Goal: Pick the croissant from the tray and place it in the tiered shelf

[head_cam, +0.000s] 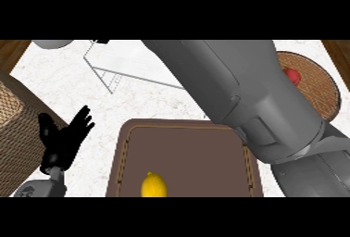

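Fingers of the left hand (63, 139) are straight and spread, pointing up, holding nothing; it rests at the near left, beside the tray's left edge. Right hand isn't visible: the big grey right arm (253, 106) crosses the scene from near right to far centre and its end goes out of sight at the top, so its fingers can't be told. Brown tray (130, 139) sits near centre w/ a stitched rim; its right side is partly hidden by the arm. On it, near the front edge, lies a yellow lemon (153, 185). Croissant can't be seen anywhere, on the tray or elsewhere. White wire shelf (113, 67) stands far left of centre on the pale counter (157, 102). Woven mat (318, 85) far right, w/ a red item (292, 76) on it, mostly behind the arm. Wicker basket (14, 134) at the left edge.
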Available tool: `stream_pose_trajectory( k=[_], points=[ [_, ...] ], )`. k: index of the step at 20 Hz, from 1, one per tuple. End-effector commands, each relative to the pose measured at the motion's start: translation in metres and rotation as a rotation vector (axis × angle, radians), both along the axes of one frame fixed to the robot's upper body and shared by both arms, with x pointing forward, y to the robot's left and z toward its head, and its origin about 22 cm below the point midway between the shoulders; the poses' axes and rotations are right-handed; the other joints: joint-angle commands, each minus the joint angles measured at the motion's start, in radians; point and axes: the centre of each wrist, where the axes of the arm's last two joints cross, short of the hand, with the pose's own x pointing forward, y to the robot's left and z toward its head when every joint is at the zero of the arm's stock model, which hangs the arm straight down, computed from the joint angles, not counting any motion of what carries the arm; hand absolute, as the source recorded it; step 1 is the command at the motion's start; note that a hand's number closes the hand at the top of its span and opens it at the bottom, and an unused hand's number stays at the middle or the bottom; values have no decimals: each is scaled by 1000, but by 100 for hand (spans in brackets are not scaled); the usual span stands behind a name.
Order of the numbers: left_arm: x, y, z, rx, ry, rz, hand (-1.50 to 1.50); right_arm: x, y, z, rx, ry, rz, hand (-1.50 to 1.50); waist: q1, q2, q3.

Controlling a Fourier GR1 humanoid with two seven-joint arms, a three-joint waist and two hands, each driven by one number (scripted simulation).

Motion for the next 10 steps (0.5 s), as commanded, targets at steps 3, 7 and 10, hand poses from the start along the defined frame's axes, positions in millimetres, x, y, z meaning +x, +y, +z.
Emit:
stream_pose_trajectory(
  k=[3, 7, 10],
  points=[
    [-11, -12, -15, -7, 35, -12, 0, 16, -9, -17, -2, -8, -41, 150, 11, 4, -2],
    [2, 18, 2, 14, 10, 5, 0, 24, -20, -28, 13, -36, 1, 150, 5, 6, -2],
    [8, -10, -2, -35, 28, -13, 0, 24, -21, -19, 6, -34, 25, 150, 4, 5, -2]
  ],
)
